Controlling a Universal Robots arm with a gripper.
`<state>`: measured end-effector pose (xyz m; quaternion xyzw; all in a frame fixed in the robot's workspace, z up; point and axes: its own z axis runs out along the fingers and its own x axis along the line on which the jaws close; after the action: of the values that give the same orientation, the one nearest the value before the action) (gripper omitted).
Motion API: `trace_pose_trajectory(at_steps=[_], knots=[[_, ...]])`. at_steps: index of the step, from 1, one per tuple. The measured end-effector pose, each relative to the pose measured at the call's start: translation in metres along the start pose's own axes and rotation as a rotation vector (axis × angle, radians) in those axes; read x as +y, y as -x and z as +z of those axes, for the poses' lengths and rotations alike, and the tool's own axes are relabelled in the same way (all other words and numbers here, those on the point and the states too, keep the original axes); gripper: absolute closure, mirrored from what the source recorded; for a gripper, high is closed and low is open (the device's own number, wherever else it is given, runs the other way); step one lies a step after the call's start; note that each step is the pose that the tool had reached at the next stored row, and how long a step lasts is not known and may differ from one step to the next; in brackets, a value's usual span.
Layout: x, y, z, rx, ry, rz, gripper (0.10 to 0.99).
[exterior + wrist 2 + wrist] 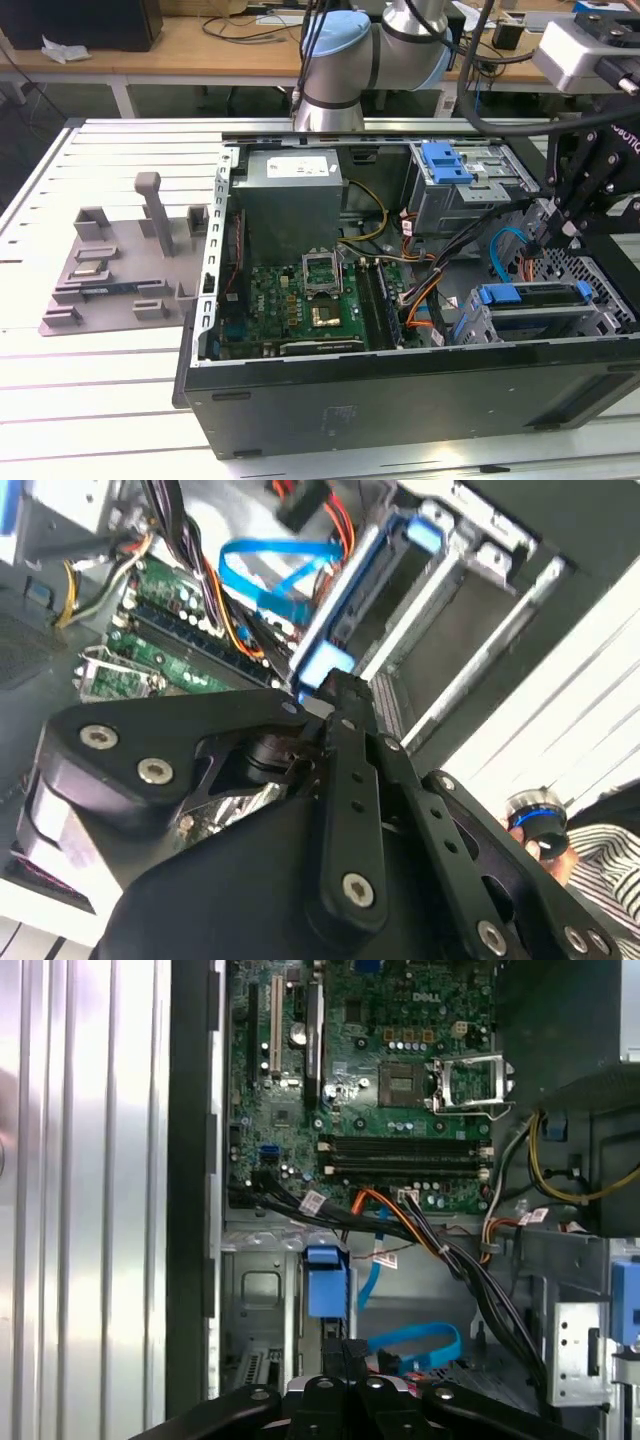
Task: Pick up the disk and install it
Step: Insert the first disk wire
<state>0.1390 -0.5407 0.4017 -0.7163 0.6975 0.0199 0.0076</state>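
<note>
Exterior view. An open computer case (400,400) lies on its side on the slatted bench (100,400), its motherboard (300,300) facing up. At about 4 o'clock from the motherboard, the disk (535,296) sits in the lower drive bay (478,325), with its blue carrier frame level with the top of the bay. It lies well apart from the grey stand (130,270) at 9 o'clock.

The end effector (545,240) hangs just above the disk at roughly 12 o'clock. In the second wrist view its fingers (345,710) are drawn together, and their tips are clear of the blue carrier. They neither pinch the carrier nor press on it.

By appearance the step in hand is installation, not pickup. Seating the disk fully would call for the carrier to stay square with the bay rails, and for the blue data cable (270,565) to stay clear.
</note>
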Motion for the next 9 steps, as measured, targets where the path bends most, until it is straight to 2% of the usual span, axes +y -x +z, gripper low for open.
trace_pose_trajectory(at_steps=[2,4,6,7,9], knots=[[-0.0085,0.0093,0.0025,0.0025,0.004,0.0,0.98],[-0.0135,0.0146,0.0052,0.0069,0.006,0.0,0.98],[-0.0291,0.0226,0.0125,0.0157,0.011,0.001,0.98],[-0.0347,0.0252,0.0151,0.0187,0.012,0.001,0.98],[-0.0406,0.0285,0.0184,0.0215,0.013,0.001,0.98]])
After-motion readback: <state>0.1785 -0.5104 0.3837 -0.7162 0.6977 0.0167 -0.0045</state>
